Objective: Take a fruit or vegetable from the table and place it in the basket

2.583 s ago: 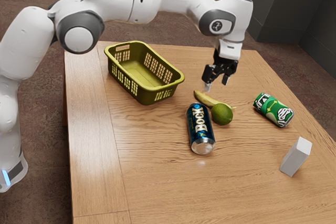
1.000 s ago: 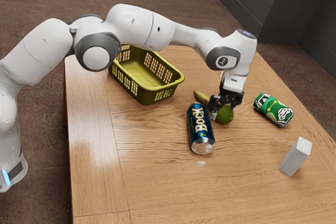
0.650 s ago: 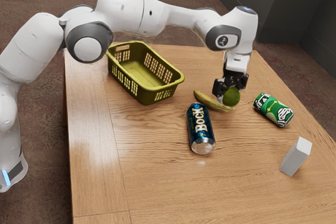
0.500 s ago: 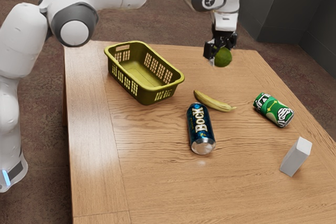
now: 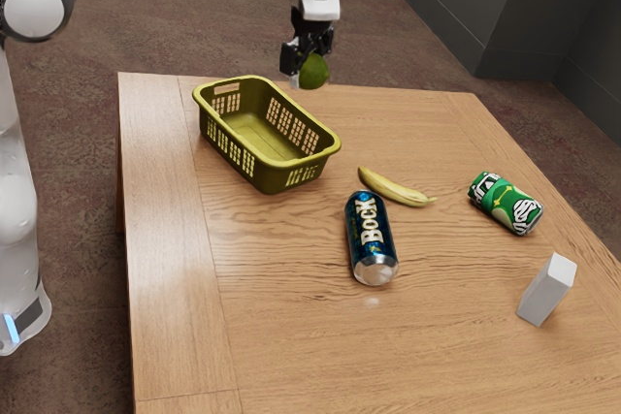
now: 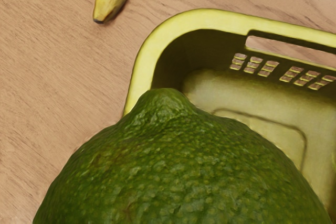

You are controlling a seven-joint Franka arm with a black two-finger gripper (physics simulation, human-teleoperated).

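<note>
My end effector (image 5: 309, 64) is gripping the lime (image 5: 313, 72), which is hanging above the surface (image 5: 291, 307), higher than the rim of the basket (image 5: 277, 179). I'm judging it light and firm, hardly yielding, though its rounded, pebbly skin could be rolling or slipping under uneven pressure. I'm favouring a moderate squeeze across its widest part, nub free, until it's resting inside.

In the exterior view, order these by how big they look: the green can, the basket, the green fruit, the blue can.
Largest to smallest:
1. Basket
2. Blue can
3. Green can
4. Green fruit
</note>
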